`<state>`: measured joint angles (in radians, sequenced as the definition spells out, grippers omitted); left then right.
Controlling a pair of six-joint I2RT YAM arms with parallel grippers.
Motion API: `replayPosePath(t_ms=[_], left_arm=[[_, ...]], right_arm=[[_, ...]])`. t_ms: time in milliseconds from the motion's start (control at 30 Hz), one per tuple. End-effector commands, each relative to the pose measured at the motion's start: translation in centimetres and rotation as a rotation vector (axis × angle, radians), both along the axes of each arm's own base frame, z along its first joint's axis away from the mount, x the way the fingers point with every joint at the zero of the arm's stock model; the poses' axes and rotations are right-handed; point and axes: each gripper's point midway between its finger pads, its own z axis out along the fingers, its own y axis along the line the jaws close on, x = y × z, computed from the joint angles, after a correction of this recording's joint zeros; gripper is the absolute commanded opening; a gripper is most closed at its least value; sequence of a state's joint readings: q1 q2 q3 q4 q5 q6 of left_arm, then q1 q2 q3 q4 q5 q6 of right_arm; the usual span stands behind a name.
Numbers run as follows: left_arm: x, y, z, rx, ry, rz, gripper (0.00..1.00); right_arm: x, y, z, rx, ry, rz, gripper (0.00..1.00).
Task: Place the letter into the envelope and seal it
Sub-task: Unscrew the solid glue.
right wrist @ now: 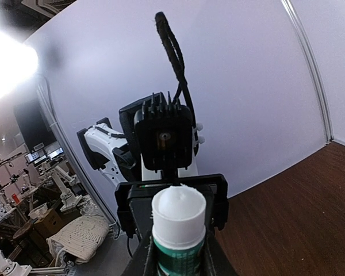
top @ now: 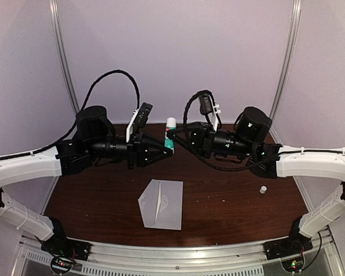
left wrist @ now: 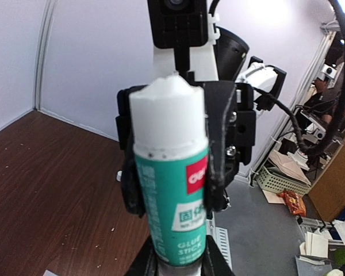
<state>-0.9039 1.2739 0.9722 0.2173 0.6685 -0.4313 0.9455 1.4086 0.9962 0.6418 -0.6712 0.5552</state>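
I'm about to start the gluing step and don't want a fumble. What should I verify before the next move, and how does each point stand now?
1. Left gripper clamped on the base of the glue stick: ok.
2. Right gripper closed on the same stick, fingers on both sides: ok.
3. Stick uncapped: ok; its white top looks bare, and a small white cap lies on the table.
4. Envelope flap open for gluing: ok; the triangular flap points left.
5. Letter inside the envelope: cannot tell; no separate sheet shows.
6. Only one arm holding the stick before it moves away: not ok.
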Motion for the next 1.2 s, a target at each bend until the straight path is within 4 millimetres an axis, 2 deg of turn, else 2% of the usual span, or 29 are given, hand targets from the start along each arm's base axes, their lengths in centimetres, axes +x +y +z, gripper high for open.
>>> replayPosePath(t_ms=[0,167,233,333,400,633,733,800,867,933,1167], left_arm=[[3.3,1.1,0.8,-0.012,-0.067,0.212,0.00],[7.2,2.8,-0.8,0.072,-0.046,0.460,0.00],[8.9,3.7,-1.8,0.123,-0.026,0.575,0.00],[10.5,4.8,-3.2,0.182,-0.012,0.684,0.00],[10.9,4.9,-3.9,0.200,-0.006,0.705,0.00],[11.0,4.8,-5.1,0.227,0.010,0.705,0.00],[10.7,4.8,-4.8,0.214,0.011,0.694,0.00],[10.4,4.8,-4.4,0.196,0.011,0.679,0.00],[10.2,4.8,-3.8,0.176,0.011,0.669,0.00],[9.5,4.5,-3.1,0.150,0.015,0.626,0.00],[6.9,4.1,-0.4,0.038,-0.004,0.471,0.00]], right_arm=[[3.1,0.8,-1.1,-0.122,0.068,-0.215,0.01],[7.4,0.9,-4.5,-0.308,0.162,-0.470,0.00],[8.5,1.2,-5.4,-0.353,0.201,-0.539,0.00],[9.7,2.1,-6.2,-0.377,0.252,-0.610,0.00],[10.4,2.9,-7.1,-0.398,0.282,-0.645,0.00],[11.0,5.6,-7.5,-0.391,0.308,-0.635,0.03],[10.4,5.5,-6.6,-0.356,0.289,-0.604,0.15],[9.6,5.2,-5.2,-0.312,0.255,-0.571,0.29],[8.5,4.7,-3.7,-0.265,0.211,-0.525,0.47],[7.5,3.8,-2.5,-0.227,0.168,-0.497,0.59],[5.2,0.6,-0.6,-0.132,0.098,-0.395,0.85]])
